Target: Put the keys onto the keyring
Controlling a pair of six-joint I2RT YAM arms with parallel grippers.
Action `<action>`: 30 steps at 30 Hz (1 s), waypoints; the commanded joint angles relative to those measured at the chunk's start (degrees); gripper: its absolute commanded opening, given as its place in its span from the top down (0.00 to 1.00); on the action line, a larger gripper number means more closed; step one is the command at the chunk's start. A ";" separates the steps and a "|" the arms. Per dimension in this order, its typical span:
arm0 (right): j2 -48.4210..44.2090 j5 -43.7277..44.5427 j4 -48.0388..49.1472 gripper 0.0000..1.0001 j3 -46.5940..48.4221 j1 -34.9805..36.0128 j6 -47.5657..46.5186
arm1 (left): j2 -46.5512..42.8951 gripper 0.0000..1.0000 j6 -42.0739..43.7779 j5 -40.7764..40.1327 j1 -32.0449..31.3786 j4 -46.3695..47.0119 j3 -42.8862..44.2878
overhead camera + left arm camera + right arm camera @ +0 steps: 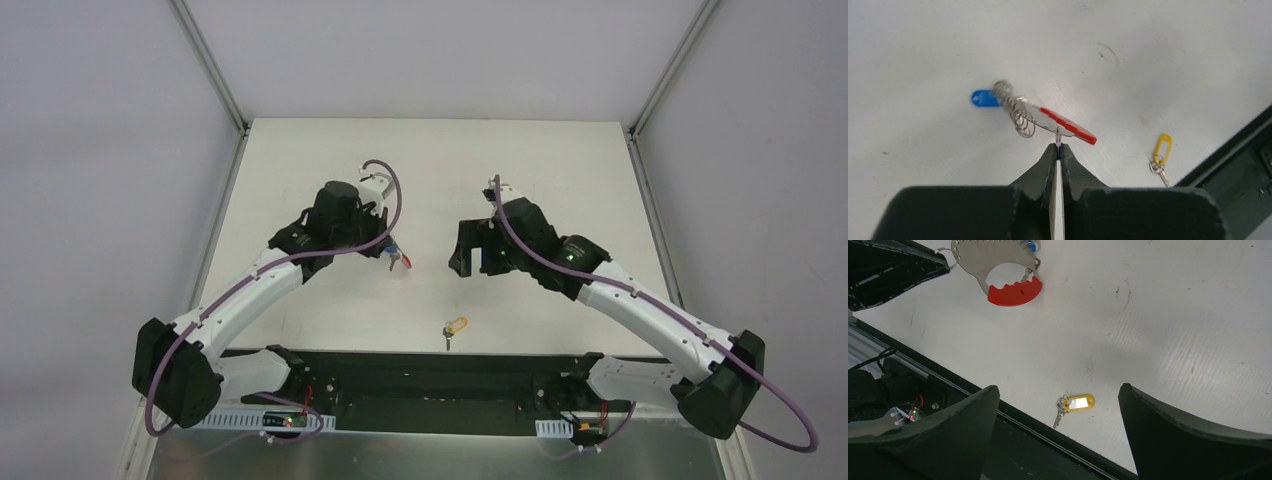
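Key point(1060, 414) lies flat on the table point(1168, 315), its yellow tag point(1081, 402) attached, just short of the black rail point(1048, 450). I see it framed between the fingers of the right gripper point(1058, 389), which stand wide apart and touch nothing. Keyring point(1048, 117) sits well apart from the key, out ahead of that gripper. My left gripper point(1058, 147) is pinched tight on the thin wire ring at the corner of its metal plate. The blue tag point(983, 98) and coiled rings trail left of the tips.
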 commanded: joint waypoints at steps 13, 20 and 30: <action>-8.38 -6.28 -1.07 0.16 4.03 5.05 -10.61 | -11.81 1.00 3.37 28.03 -3.45 -9.34 10.30; -12.34 -8.96 2.29 0.19 4.48 10.28 -16.59 | -13.46 1.00 2.87 35.22 -4.94 -9.68 13.47; -12.78 -9.91 6.70 0.20 7.96 15.00 -24.85 | -14.81 1.00 1.80 38.96 -7.27 -9.67 16.28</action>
